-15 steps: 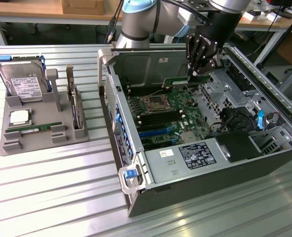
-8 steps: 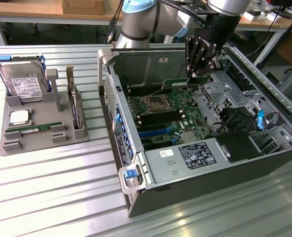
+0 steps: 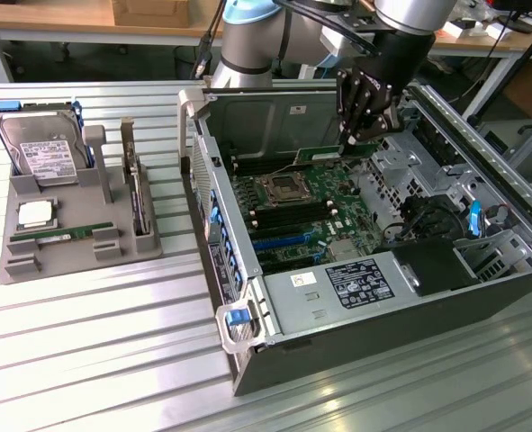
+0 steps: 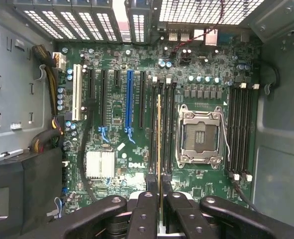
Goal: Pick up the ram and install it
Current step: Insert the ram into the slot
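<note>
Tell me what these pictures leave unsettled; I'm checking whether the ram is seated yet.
- Ram, wrist view: seen edge-on, so its lower edge and the slot beneath are hidden; seating cannot be told.
- Ram, exterior view: the gripper covers part of its middle.
- Slot latches: too small in the exterior view.

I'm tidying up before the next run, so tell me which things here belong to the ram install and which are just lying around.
In the job:
- gripper, shut on the ram
- ram, held edge-on above the motherboard
- empty memory slots beside the CPU socket

Lying about:
- grey parts tray
- hard drive
- second memory stick in the tray
</note>
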{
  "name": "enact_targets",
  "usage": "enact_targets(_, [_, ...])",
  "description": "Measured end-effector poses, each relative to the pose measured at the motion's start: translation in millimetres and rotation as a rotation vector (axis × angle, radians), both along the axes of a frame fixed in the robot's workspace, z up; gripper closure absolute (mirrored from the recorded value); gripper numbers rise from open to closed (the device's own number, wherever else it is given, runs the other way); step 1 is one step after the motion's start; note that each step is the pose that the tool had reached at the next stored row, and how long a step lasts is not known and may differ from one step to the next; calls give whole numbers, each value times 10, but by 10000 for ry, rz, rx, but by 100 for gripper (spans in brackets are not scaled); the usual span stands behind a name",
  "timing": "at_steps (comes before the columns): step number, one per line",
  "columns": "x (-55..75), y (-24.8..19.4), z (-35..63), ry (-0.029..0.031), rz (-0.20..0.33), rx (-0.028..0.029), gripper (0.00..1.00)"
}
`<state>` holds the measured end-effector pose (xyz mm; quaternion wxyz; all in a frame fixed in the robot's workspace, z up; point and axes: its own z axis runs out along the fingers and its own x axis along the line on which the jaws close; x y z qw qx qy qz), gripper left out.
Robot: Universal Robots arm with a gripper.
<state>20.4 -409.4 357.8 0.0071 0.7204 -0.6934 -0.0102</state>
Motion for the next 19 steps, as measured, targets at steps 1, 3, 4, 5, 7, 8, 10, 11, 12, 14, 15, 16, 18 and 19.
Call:
enact_targets(1, [0, 0, -5, -1, -1, -1, 87])
enact_targets(3, [0, 0, -18, 0, 0, -1, 87])
enact_targets(4, [0, 0, -23, 0, -1, -2, 87])
enact_targets(5, [0, 0, -28, 0, 0, -2, 87])
enact_targets(7, [0, 0, -38, 0, -1, -2, 87])
enact_targets(8, [0, 0, -43, 0, 0, -3, 87])
enact_targets(10, [0, 0, -53, 0, 0, -3, 87])
enact_targets(11, [0, 0, -58, 0, 0, -4, 87])
enact_targets(12, [0, 0, -61, 0, 0, -3, 87])
enact_targets(14, [0, 0, -68, 0, 0, -5, 87])
enact_targets(15, [0, 0, -71, 0, 0, -5, 87])
enact_targets(16, [0, 0, -75, 0, -1, -5, 87])
enact_targets(18, [0, 0, -83, 0, -1, -7, 87])
enact_targets(19, [0, 0, -88, 0, 0, -7, 87])
